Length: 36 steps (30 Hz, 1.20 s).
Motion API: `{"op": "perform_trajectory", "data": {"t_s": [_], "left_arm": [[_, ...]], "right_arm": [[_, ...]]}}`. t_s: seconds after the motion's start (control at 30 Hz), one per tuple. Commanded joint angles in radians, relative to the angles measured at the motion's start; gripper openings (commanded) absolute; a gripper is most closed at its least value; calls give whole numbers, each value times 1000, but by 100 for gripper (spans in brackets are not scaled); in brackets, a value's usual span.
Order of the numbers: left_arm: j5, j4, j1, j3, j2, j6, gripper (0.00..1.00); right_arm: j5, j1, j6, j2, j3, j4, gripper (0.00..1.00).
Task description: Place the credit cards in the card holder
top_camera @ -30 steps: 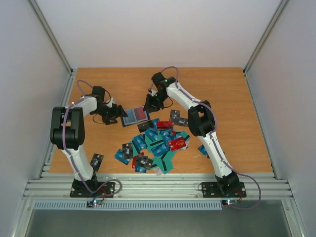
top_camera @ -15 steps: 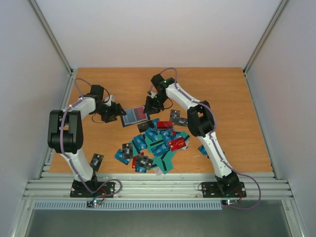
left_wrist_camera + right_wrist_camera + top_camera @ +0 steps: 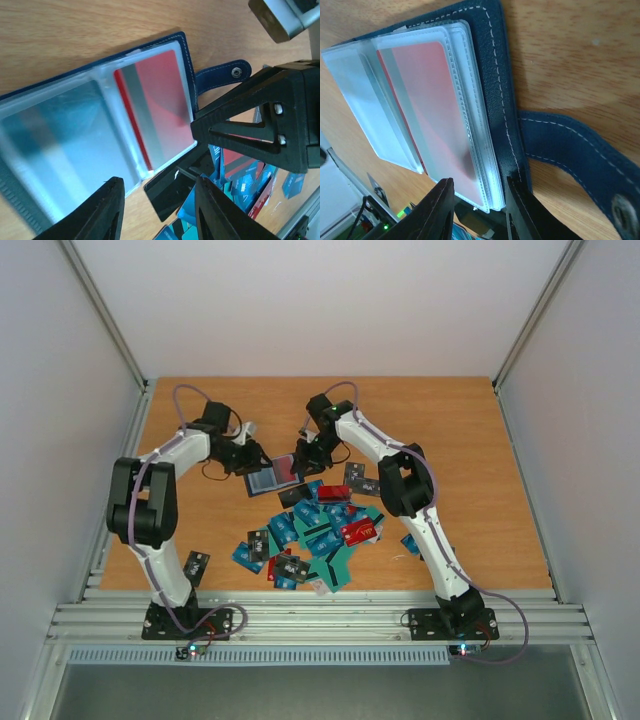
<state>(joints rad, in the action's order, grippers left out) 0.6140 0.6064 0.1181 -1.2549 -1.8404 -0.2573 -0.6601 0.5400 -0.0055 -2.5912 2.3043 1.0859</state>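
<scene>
The card holder (image 3: 272,478) lies open on the wooden table (image 3: 450,420), cover down and clear plastic sleeves up, with a gripper at each end.

Above the holder's left half, the left gripper (image 3: 160,182) has its jaws partly apart with nothing between them; they point at the holder's near edge. The holder's left sleeve shows a blue card (image 3: 60,130) with a grey stripe. The right sleeve holds a red card (image 3: 155,110), also with a grey stripe. Past the holder's right edge its navy strap (image 3: 222,75) lies flat on the wood, snap stud up.

At that right edge the right gripper (image 3: 479,180) has its fingers a little apart, straddling the stack of sleeves and the stitched cover. I cannot tell whether it pinches them or only rests there.

The loose credit cards (image 3: 315,530) lie in an overlapping heap near the holder, on the side toward the arm bases. One black card (image 3: 167,190) sits just beside the holder's near edge.

The step in hand looks like steadying the opened holder between insertions. Next, one gripper probably has to pin the holder open while the other lifts a thin card by its edge and slides it squarely into an empty sleeve mouth.

No brand or writing can be read except "VIP" on a red card in the heap. The other white print on the heap's cards is too small, and the sleeves blur the faces of the cards inside them.
</scene>
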Motion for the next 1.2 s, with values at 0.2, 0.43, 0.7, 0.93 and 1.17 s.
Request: {"op": "perform_trajectory", "data": {"t_s": [0.2,0.43,0.7,0.93,1.17], "left_arm": [[68,-43,50,-82,-145,-13,32],[81,-51,58,-88,-202,-12,29],[90,-64,61,-91,-222,-21,28],[100,-75,63,-100,-237,-32,28],[104,-75,63,-109,-237,-37,28]], "right_arm": [[-43,10,-1,20,-16,-18,30],[-58,12,4,17,-14,-23,30],[-68,13,4,26,-14,-23,29],[-83,18,4,46,-14,-27,29],[-85,21,4,57,-9,-27,28]]}}
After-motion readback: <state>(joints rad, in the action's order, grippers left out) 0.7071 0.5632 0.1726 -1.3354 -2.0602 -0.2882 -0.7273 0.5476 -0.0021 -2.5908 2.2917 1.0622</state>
